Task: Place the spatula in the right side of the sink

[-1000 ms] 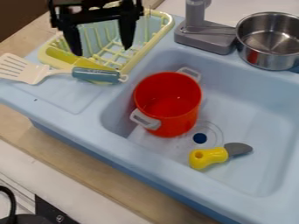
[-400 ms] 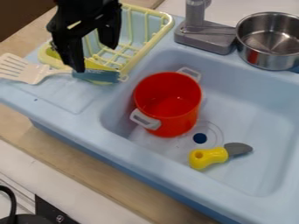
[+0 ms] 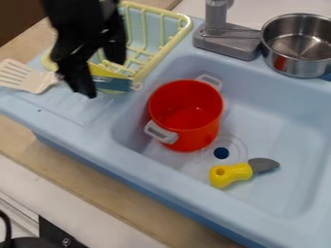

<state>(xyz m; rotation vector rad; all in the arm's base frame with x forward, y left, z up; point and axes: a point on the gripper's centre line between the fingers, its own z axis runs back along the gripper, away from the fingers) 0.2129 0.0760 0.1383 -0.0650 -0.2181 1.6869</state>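
Lower in the frame than in the earlier pictures, the black gripper [image 3: 102, 77] had come down at the upper left and turned, so that one finger sat nearer the bottom of the frame than the other. Its fingers stood apart, one on each side of the spatula's handle as seen from the camera, the nearer one crossing in front of part of the spatula; whether either touched it could not be told.

The spatula [image 3: 22, 77] lay where it had lain before, on the left ledge of the sink [image 3: 155, 179], outside the basin. Its pale slotted head pointed to the left edge of the frame, and its blue-grey handle [image 3: 115, 84] reached toward the basin, beside the near corner of the yellow dish rack [image 3: 165, 51]. A yellow object [image 3: 107, 71] showed just behind the handle.

In the left part of the basin, near the middle of the frame, stood a red pot [image 3: 188, 114] with two grey handles. Just beside it was the dark blue drain [image 3: 221, 153], and nearer the bottom of the frame lay a toy knife [image 3: 233, 174], its yellow handle toward the left and its grey blade toward the right. A grey faucet [image 3: 226, 41] stood at the top, with a metal pot [image 3: 297, 48] beside it at the upper right.
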